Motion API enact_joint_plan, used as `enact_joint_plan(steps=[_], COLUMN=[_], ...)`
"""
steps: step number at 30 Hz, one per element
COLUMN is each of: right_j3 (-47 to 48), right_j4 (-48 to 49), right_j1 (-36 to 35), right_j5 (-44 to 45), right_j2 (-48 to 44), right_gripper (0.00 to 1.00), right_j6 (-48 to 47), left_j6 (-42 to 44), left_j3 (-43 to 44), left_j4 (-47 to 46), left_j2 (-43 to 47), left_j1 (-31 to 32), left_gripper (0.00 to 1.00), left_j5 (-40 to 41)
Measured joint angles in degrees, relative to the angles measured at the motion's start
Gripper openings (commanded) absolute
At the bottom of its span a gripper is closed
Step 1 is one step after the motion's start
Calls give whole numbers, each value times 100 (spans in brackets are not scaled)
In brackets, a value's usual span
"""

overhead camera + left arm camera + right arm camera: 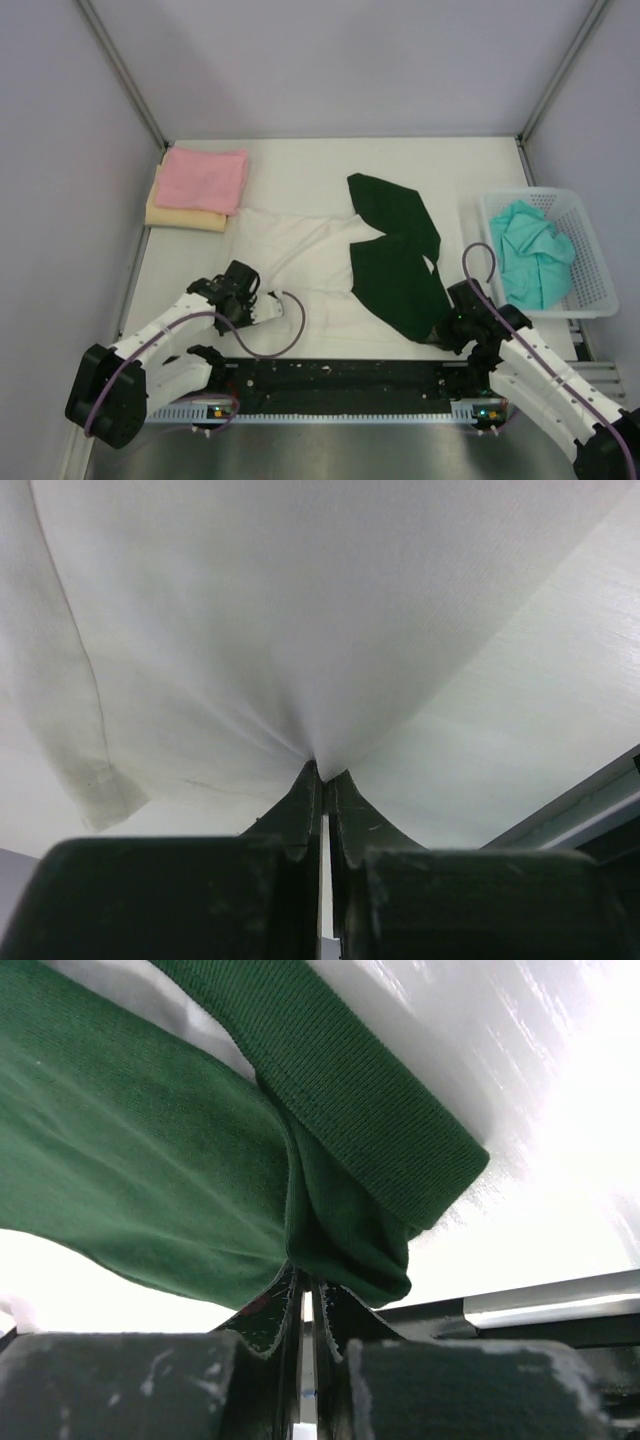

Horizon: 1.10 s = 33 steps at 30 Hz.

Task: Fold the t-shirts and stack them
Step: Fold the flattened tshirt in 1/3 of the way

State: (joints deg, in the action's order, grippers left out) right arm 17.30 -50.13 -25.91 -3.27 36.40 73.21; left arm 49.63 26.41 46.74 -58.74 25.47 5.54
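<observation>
Rightward, teal t-shirt [535, 255] in basket [597, 285]

Left arm [160, 335] low and forward, left hand [322, 778] pinched closed, right arm [545, 368] low, right hand [303, 1278] pinched closed

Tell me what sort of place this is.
Likely a robot lab cell, not a home: plain panel walls around a white table, left arm and right arm bolted at its edge, teal tee in a basket.
</observation>
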Motion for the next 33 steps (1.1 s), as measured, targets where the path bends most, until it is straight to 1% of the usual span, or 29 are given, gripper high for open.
enact_joint_plan(steps=[3,5,11,12,13,14,15,16,17,19,21,22,23,25,26,27,28,29,30,33], right_j3=[59,280,1539,1687,1784,1845,1864,1871,1873,1915,2135,2345,2645,3134,3394,3648,3884,4105,4271,4894], right_j4=[-168,-542,-1773,-1904,-2020,-2124,-2221,-2302,-2356,-2503,-2640,-2693,-2736,-2675,-2557,-2402,-2223,-2026,-1871,-1163], right_j1=[66,66,68,68,70,70,70,70,70,76,83,85,85,85,85,85,85,85,85,116], right_j5=[-131,-142,24,61,83,101,111,120,133,155,212,295,385,411,404,387,376,372,382,452], right_j2=[55,68,-160,-254,-330,-378,-393,-393,-393,-385,-315,-254,-164,0,125,284,490,726,953,2017], right_gripper=[0,0,0,0,0,13,32,42,50,55,57,57,61,64,66,70,78,81,81,85], right_j6=[39,39,11,-17,-35,-57,-79,-125,-105,-247,-400,-525,-706,-1084,-1333,-1611,-1895,-2208,-2435,-3394], left_j6=[-2,-4,74,103,129,153,181,201,225,291,350,378,411,415,404,409,400,387,363,299], left_j3=[44,133,815,951,1078,1180,1255,1303,1325,1349,1434,1545,1725,2201,2603,2704,2970,3272,3580,4505], left_j4=[162,474,1609,1779,1934,2061,2162,2269,2365,2562,2732,2828,2905,2898,2789,2732,2597,2444,2258,1801], left_j2=[13,57,142,131,111,96,87,79,68,28,-26,-59,-107,-223,-358,-396,-540,-730,-957,-1790], left_j1=[0,0,0,0,2,9,13,17,17,17,17,17,17,2,-20,-46,-116,-214,-328,-671], left_gripper=[0,0,1,10,23,33,38,40,41,42,48,50,51,57,58,59,58,58,59,59], left_j5=[-85,-177,-400,-494,-586,-660,-708,-750,-763,-772,-769,-763,-743,-662,-555,-525,-463,-437,-422,-424])
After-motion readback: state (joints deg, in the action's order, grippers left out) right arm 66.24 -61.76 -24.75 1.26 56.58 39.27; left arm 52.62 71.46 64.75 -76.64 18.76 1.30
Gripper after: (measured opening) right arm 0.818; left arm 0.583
